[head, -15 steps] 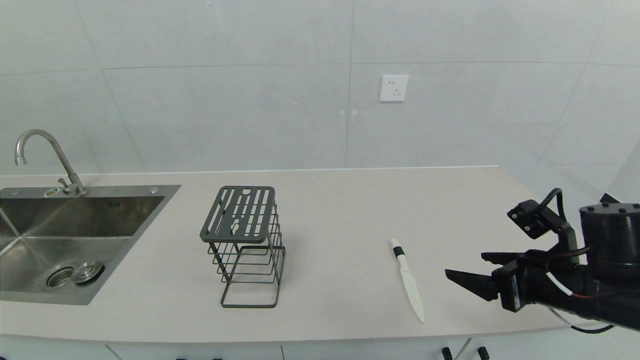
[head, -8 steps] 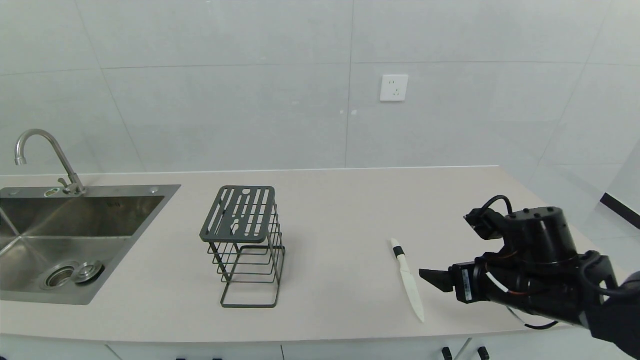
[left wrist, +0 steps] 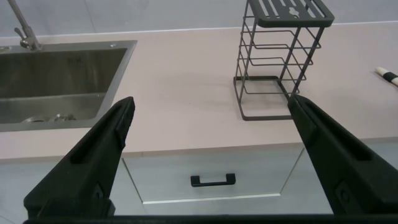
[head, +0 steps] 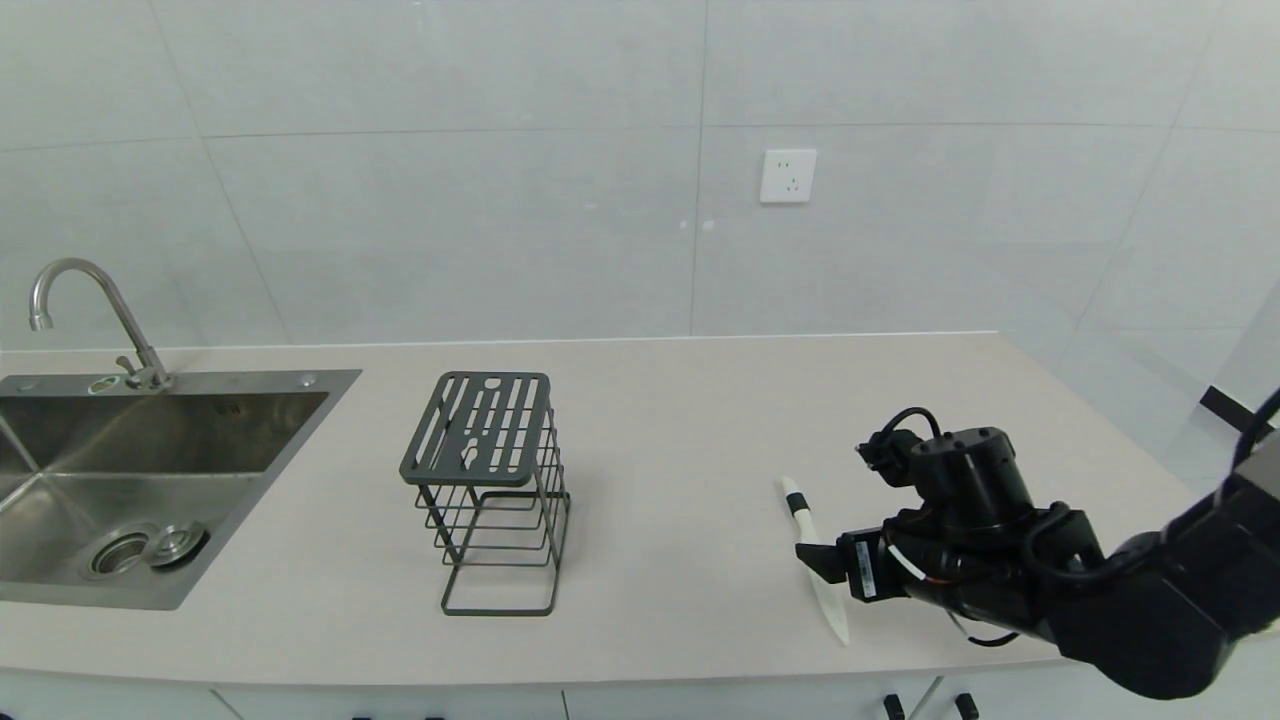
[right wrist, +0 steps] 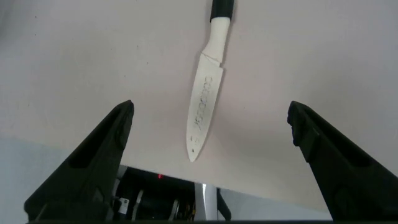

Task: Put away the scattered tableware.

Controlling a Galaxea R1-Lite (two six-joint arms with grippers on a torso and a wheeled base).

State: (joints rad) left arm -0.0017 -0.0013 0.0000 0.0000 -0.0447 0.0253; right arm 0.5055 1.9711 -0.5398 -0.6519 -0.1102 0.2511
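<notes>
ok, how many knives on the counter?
1. The knife lies flat on the counter, right of the wire rack, directly below the right gripper with its jaws open. No knife visible in the rack's slots.

Steel sink (head: 170, 432) is sitting in a pale countertop (head: 700, 420); curved faucet (head: 127, 324) is rising just behind the sink; white socket (head: 788, 176) is hanging on the grey-tiled wall (head: 450, 220), well right of the sink

I see the sink (head: 200, 381) set into the counter (head: 680, 420) at far left, rack (head: 478, 430) to its right, knife (head: 828, 595) further right near the front edge, right gripper (right wrist: 209, 107) over it.
</notes>
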